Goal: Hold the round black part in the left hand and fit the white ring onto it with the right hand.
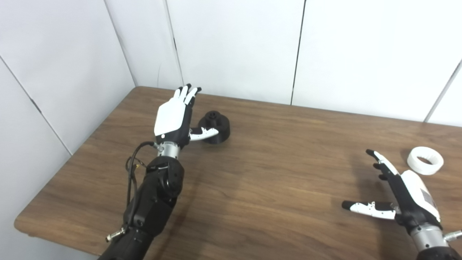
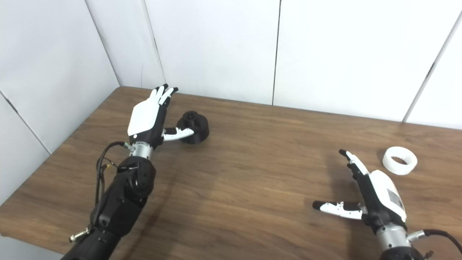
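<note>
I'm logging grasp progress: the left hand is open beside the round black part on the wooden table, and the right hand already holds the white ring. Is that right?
Not quite. The right hand holds nothing: it is open, and the white plastic ring lies apart from it on the wooden table, as the right eye view shows. The rest stands: the left hand is open beside the round black part.

Left hand (image 1: pixel 173 117) spread beside black part (image 1: pixel 215 127); right hand (image 1: pixel 400 191) spread near white ring (image 1: pixel 425 160).
</note>
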Robot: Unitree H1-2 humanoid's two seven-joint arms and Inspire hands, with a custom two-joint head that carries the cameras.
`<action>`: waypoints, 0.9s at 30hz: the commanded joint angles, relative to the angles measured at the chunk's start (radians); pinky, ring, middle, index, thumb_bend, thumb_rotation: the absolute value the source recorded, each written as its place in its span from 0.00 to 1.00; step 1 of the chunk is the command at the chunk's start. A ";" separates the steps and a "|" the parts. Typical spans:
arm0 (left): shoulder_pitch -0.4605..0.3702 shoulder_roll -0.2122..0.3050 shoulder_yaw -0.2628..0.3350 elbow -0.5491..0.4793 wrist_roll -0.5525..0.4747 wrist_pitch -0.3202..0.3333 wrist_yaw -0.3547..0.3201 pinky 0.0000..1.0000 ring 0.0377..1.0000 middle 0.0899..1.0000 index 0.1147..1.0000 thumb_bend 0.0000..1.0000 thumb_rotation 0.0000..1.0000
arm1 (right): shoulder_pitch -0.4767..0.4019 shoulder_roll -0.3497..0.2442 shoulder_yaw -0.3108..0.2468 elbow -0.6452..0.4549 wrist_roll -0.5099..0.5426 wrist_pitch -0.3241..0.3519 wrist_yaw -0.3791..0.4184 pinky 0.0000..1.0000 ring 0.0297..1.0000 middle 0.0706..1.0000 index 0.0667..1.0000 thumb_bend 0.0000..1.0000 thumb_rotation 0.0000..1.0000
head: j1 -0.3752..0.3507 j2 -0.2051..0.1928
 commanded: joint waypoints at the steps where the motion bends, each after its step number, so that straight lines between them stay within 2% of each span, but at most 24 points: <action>1: -0.054 0.037 -0.003 -0.005 0.006 0.012 0.002 0.92 1.00 1.00 0.91 0.97 0.48 | -0.025 -0.010 -0.011 -0.021 0.002 -0.034 -0.024 0.80 0.88 0.94 0.93 0.92 0.34 | 0.000 0.000; 5: -0.070 0.060 -0.027 0.020 0.002 0.040 -0.053 0.96 1.00 1.00 0.92 1.00 0.50 | -0.024 -0.010 -0.012 -0.021 -0.001 -0.039 -0.029 0.78 0.87 0.94 0.92 0.93 0.34 | -0.005 0.006; 11: -0.093 0.101 -0.080 0.039 0.006 0.092 -0.173 0.98 1.00 1.00 0.91 1.00 0.64 | -0.021 -0.010 -0.013 -0.038 -0.005 -0.027 -0.020 0.79 0.88 0.94 0.93 0.92 0.35 | -0.008 0.010; 16: -0.104 0.119 -0.108 0.049 -0.008 0.107 -0.246 1.00 1.00 1.00 0.86 1.00 0.68 | -0.017 -0.014 -0.013 -0.043 -0.006 -0.027 -0.018 0.80 0.88 0.94 0.93 0.92 0.36 | -0.009 0.012; 22: -0.111 0.125 -0.133 0.070 -0.008 0.113 -0.279 1.00 1.00 1.00 0.83 1.00 0.70 | -0.018 -0.018 -0.017 -0.042 -0.006 -0.033 -0.022 0.78 0.88 0.94 0.93 0.92 0.37 | -0.011 0.018; 27: -0.120 0.121 -0.146 0.107 -0.014 0.113 -0.273 1.00 1.00 1.00 0.84 1.00 0.70 | -0.019 -0.023 -0.022 -0.048 -0.004 -0.035 -0.020 0.79 0.88 0.94 0.92 0.92 0.36 | -0.013 0.020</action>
